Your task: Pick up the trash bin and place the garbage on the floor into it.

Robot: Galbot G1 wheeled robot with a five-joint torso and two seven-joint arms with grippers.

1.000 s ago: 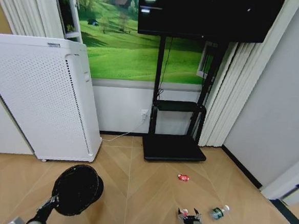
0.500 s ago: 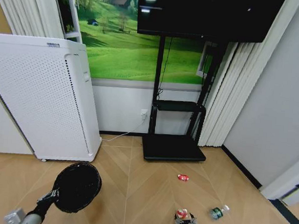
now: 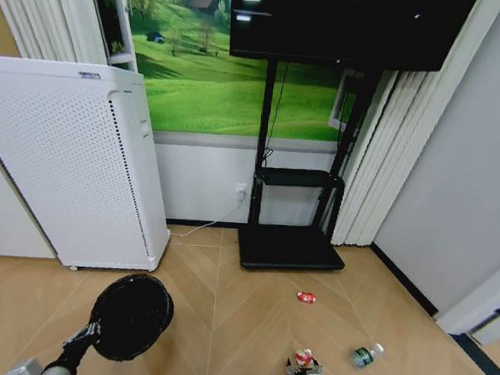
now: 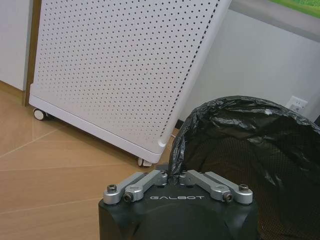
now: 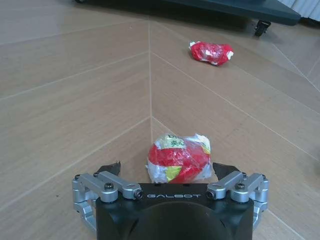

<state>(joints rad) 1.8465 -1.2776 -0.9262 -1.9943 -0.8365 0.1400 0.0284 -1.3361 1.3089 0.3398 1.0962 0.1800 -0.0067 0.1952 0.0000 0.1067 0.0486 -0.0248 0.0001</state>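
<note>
My right gripper is low over the floor, fingers spread wide either side of the crumpled red-and-white wrapper, nothing squeezed yet; it looks light, soft and crinkly, so I'd pinch it across its fat middle and expect it to crush. My left gripper has its fingers clamped on the bagged rim of the trash bin, held beside the white appliance. That glossy liner may slip.
</note>
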